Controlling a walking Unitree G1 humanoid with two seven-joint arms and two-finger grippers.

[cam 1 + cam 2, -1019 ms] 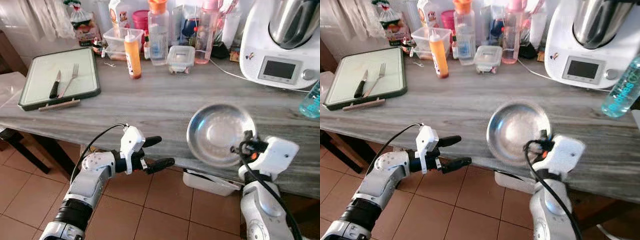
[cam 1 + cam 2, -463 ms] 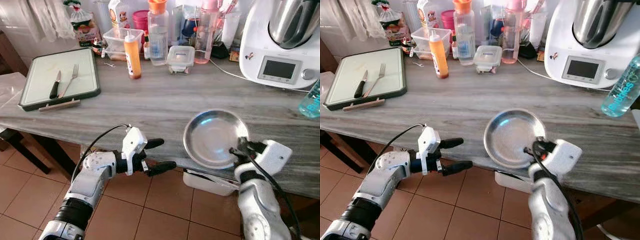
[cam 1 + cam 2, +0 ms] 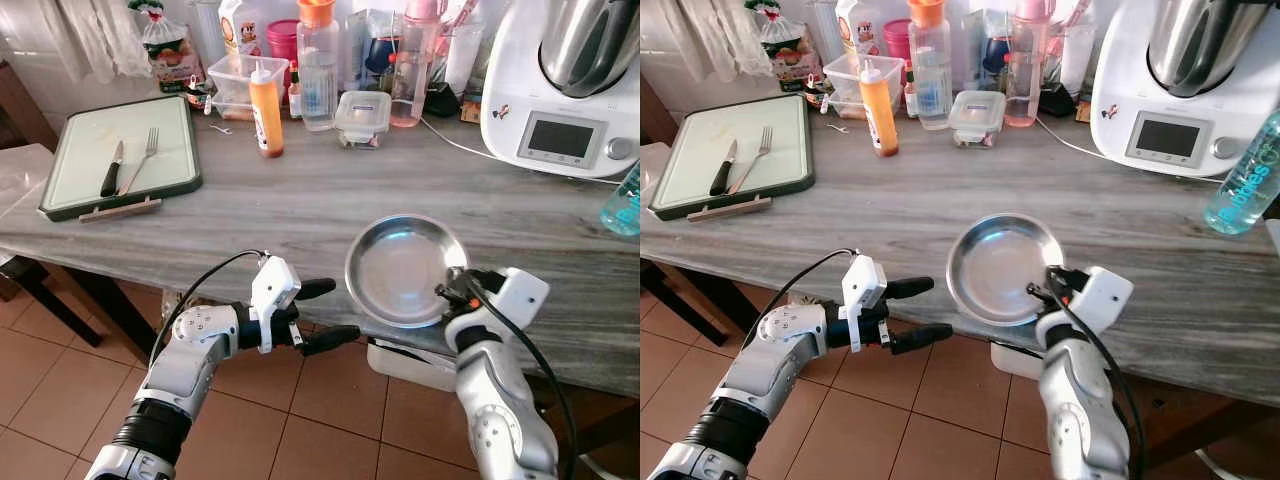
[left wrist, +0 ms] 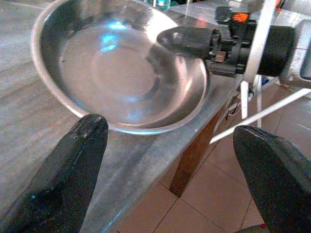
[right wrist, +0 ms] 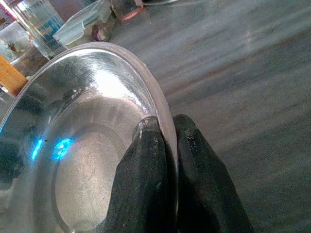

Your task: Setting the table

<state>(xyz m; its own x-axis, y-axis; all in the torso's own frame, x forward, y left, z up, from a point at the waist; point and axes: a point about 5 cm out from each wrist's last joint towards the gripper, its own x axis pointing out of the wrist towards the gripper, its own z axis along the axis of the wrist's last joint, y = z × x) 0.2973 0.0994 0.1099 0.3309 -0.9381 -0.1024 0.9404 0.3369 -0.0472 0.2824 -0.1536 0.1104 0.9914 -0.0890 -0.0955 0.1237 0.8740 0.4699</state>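
- Right gripper [image 3: 452,291] pinches rim of steel bowl [image 3: 400,268], centre-right of frame, at table [image 3: 300,210] front edge.
- Left gripper [image 3: 322,312] fingers spread, empty, lower centre, just above table edge.

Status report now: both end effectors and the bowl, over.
Right end effector shut on steel bowl rim, at table front edge. Left end effector open, just above table edge. Nothing in the way.

The white appliance [image 3: 562,85] (perhaps a blender) and blue bottle [image 3: 622,200] are cut off.
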